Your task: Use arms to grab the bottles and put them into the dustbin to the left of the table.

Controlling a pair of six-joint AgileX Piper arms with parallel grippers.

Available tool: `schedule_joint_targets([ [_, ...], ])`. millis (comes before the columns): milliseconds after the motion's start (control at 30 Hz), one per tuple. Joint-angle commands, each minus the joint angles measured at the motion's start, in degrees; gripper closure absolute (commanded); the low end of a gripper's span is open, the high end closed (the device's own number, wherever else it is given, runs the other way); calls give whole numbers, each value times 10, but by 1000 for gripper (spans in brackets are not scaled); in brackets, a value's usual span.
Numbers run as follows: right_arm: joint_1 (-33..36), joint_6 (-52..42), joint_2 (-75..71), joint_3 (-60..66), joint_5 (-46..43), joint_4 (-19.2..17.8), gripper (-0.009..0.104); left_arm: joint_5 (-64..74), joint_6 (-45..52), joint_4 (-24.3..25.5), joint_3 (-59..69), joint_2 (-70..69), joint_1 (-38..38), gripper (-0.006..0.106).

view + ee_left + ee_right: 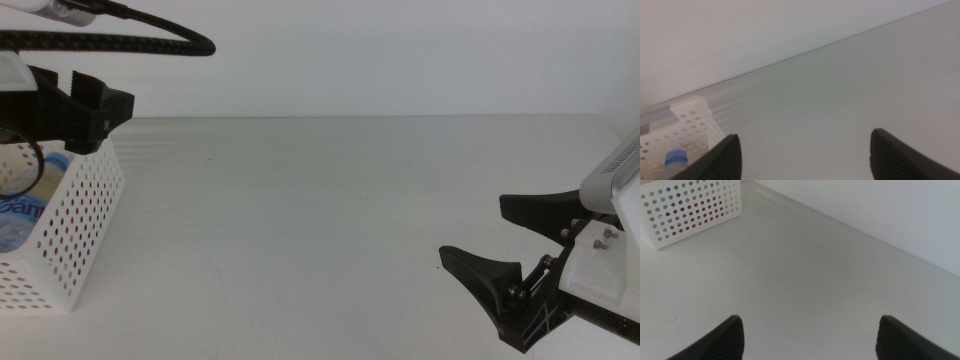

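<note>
White blocky housings; black pointed tool (512, 262) fingers; thick black ribbed cable (120, 40); small screws (602, 238)

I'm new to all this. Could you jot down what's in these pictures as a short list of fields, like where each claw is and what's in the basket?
Table: white, bare in the middle
Basket: white, perforated, at the table's left edge
In basket: a blue-capped bottle; red shows through the holes
Left gripper: above the basket, jaws open, holding nothing
Right gripper: low at the table's right side, jaws open, holding nothing
Bottles outside basket: none visible
</note>
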Motion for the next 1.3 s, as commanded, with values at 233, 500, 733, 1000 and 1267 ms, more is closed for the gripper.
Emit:
schedule_joint_targets([
  [233, -25, -6, -13, -13, -40, 62, 8, -49, -6, -7, 36, -34, -2, 21],
  [500, -139, -6, -81, -9, -41, 76, 8, -116, -6, 37, 158, -144, -1, 21],
  [733, -243, -6, -230, 73, -40, 76, 8, -150, -6, 49, 307, -309, -1, 21],
  [1000, -346, -6, -409, 196, -40, 76, 8, -150, -6, 48, 450, -487, -1, 21],
  [1267, -371, -6, -492, 266, -40, 75, 8, -150, -6, 42, 559, -601, -1, 21],
])
